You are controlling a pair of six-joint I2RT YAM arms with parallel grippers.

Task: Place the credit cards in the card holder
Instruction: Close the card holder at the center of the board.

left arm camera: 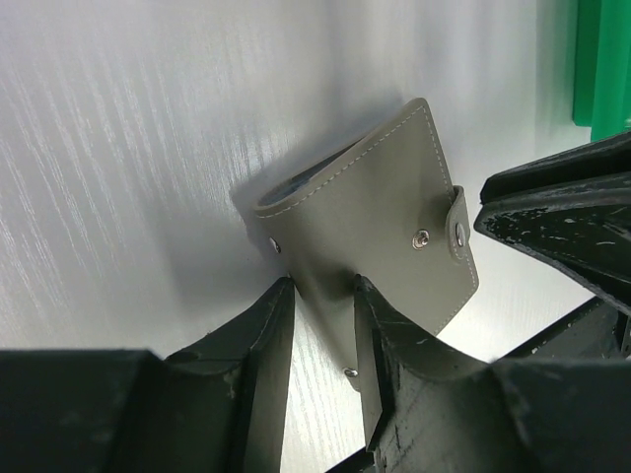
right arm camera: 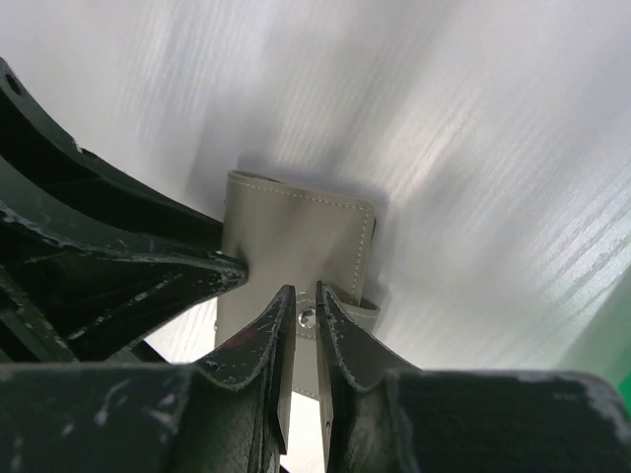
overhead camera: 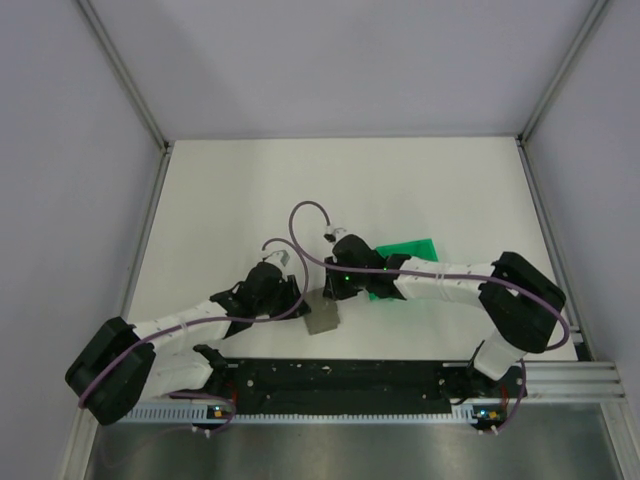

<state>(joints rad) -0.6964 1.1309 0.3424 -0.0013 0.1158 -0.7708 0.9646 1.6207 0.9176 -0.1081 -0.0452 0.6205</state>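
The card holder (overhead camera: 323,315) is a grey-green stitched wallet with a snap strap, between the two arms near the table's front. In the left wrist view the card holder (left arm camera: 365,217) stands tilted, and my left gripper (left arm camera: 323,286) is partly open around its lower edge, one fingertip on each side. In the right wrist view my right gripper (right arm camera: 306,291) has its jaws a narrow slit apart at the card holder's (right arm camera: 296,236) strap, whose metal snap (right arm camera: 308,317) shows in the gap. No credit cards are in view.
A bright green plastic tray (overhead camera: 410,255) lies just behind my right arm; its edge shows at the right of both wrist views. My two grippers (overhead camera: 315,295) are crowded together over the holder. White walls and metal rails bound the table.
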